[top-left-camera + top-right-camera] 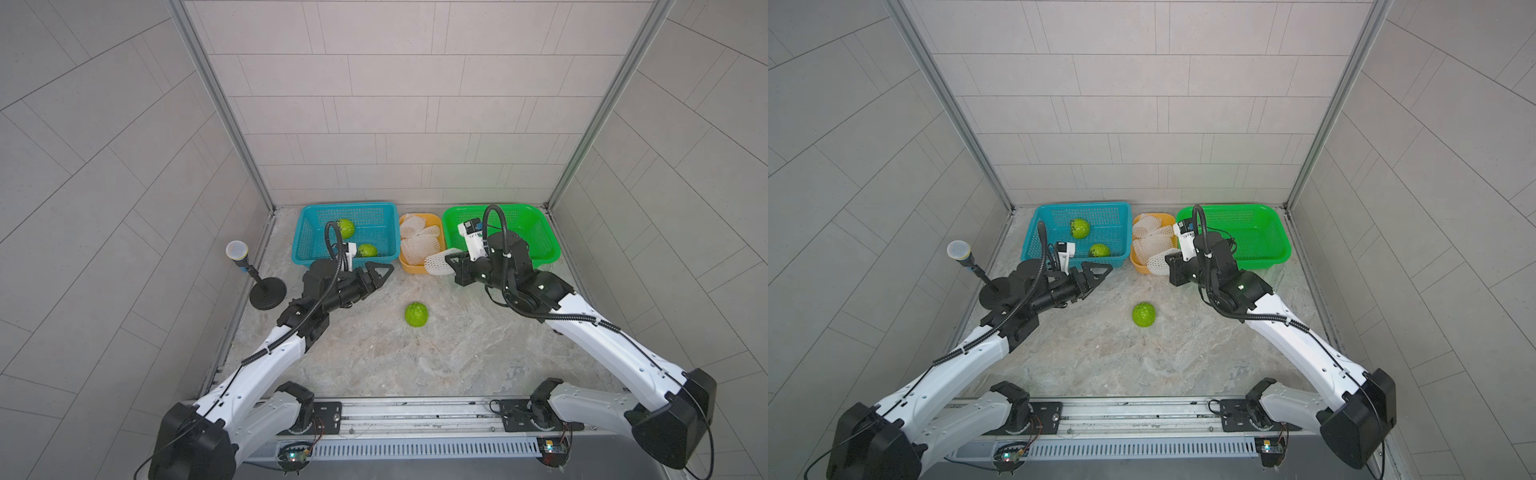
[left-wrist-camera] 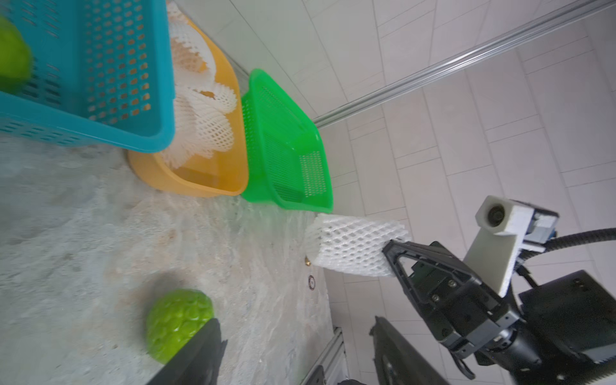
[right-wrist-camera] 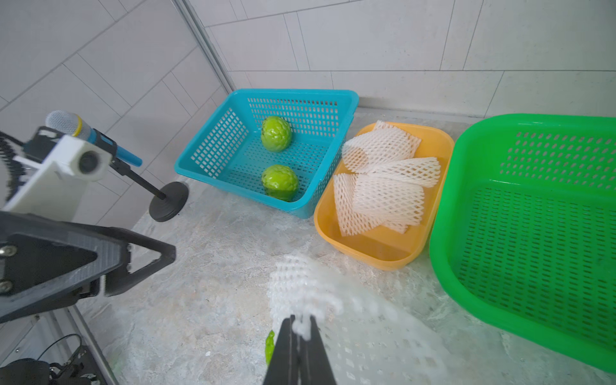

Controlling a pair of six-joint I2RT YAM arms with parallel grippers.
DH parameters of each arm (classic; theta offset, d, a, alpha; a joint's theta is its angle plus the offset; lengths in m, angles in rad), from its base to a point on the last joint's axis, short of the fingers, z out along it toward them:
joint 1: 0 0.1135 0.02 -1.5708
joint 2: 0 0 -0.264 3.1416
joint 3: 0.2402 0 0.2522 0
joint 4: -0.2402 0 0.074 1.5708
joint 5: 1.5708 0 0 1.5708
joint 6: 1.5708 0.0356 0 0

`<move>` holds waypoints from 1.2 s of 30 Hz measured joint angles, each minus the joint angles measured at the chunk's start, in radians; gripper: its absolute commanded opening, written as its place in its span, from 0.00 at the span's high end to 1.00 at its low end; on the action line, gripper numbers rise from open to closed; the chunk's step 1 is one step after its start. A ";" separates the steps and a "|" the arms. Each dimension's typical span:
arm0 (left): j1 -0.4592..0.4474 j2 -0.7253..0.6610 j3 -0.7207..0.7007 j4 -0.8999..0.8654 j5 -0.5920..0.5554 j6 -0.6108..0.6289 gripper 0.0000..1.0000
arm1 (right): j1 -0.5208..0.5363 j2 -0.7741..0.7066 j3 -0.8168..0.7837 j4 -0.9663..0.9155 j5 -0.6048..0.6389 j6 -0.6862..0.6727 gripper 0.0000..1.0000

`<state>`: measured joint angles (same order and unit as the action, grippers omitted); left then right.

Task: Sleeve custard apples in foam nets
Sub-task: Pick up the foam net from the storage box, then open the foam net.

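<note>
Rail closes my near side; beyond it I have open table. Along the far wall sit blue basket, tray of nets and green basket, side by side. Left gripper hangs spread and empty by the blue basket's near rim. Right gripper pinches a net above the tray's near corner. Two apples lie in the blue basket, and one apple sits alone mid-table.

Both arms reach forward: the black left gripper hangs spread wide, the black right gripper clamps a white foam mesh net.
</note>
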<state>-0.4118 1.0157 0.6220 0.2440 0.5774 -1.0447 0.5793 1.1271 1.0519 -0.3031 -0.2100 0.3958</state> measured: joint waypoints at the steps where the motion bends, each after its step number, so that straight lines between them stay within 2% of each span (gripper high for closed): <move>1: 0.000 0.015 -0.013 0.051 0.014 -0.027 0.23 | 0.018 -0.019 -0.017 0.008 0.006 0.008 1.00; 7: -0.019 0.083 -0.045 0.232 0.068 -0.137 0.20 | 0.085 -0.071 -0.088 0.056 0.024 0.054 1.00; 17: -0.100 0.090 -0.045 0.315 0.083 -0.160 0.21 | 0.130 -0.092 -0.127 0.142 0.027 0.127 1.00; 24: -0.142 0.130 -0.068 0.370 0.080 -0.177 0.35 | 0.143 -0.108 -0.145 0.198 0.027 0.171 1.00; 29: -0.153 0.135 -0.074 0.409 0.081 -0.191 0.40 | 0.147 -0.108 -0.154 0.218 0.027 0.188 1.00; 36: -0.158 0.137 -0.077 0.468 0.082 -0.203 0.28 | 0.148 -0.108 -0.158 0.232 0.011 0.208 1.00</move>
<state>-0.5701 1.1522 0.5453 0.7120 0.6590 -1.2476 0.7269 1.0191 0.8940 -0.0715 -0.1993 0.6033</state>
